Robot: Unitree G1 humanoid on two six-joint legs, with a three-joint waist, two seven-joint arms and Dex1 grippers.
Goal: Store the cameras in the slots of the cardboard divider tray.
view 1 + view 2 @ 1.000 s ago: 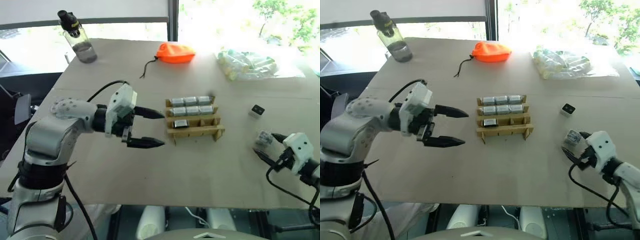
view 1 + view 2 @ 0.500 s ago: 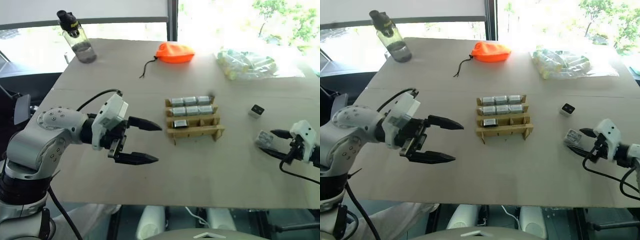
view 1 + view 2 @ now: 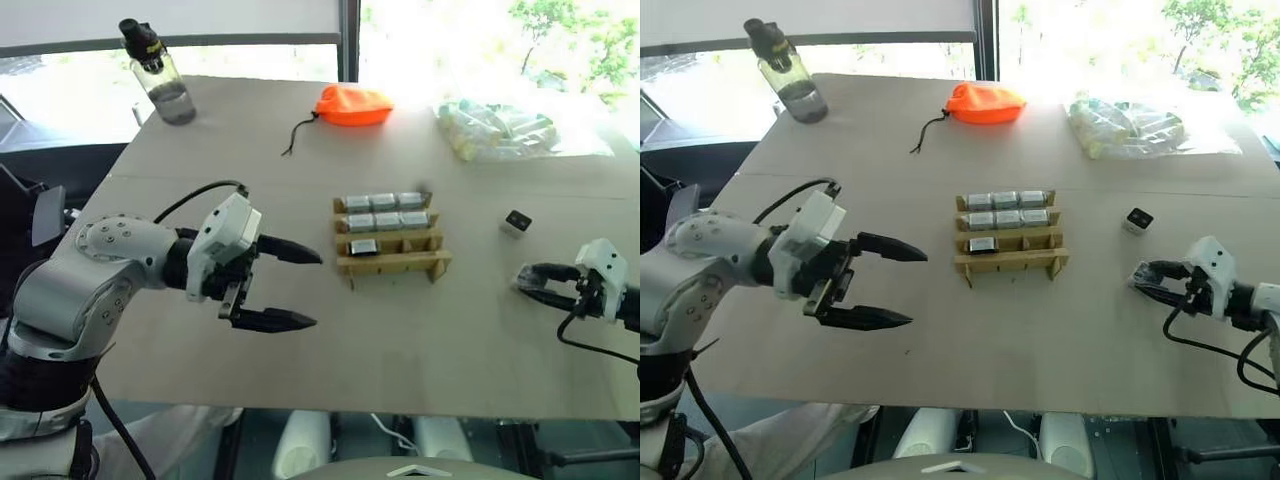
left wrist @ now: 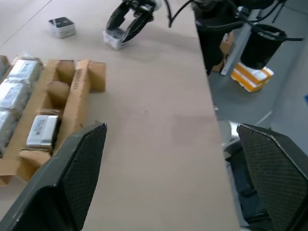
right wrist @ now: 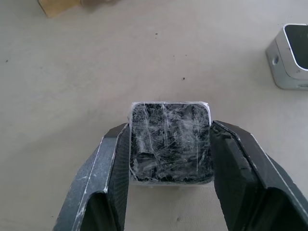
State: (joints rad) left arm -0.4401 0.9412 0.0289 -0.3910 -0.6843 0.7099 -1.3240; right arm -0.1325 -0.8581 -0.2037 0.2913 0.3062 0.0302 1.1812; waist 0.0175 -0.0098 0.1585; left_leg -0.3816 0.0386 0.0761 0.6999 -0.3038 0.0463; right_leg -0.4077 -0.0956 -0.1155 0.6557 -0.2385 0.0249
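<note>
- The right end effector (image 5: 168, 144) is clamped on a camera (image 5: 171, 142) resting on the desk (image 3: 400, 330), well to the right of the cardboard divider tray (image 3: 392, 262), likely ready to lift it.
- The left end effector (image 3: 290, 285) hovers with jaws wide apart and empty, left of the tray.
- The tray holds seven cameras (two back rows full, one in the third row).
- Another camera (image 3: 516, 222) lies loose nearby.

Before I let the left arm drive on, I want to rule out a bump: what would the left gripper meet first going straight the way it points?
Probably the cardboard divider tray, at its near-left end. The left gripper hangs open, aimed across the table toward it, though depth is unclear.
</note>
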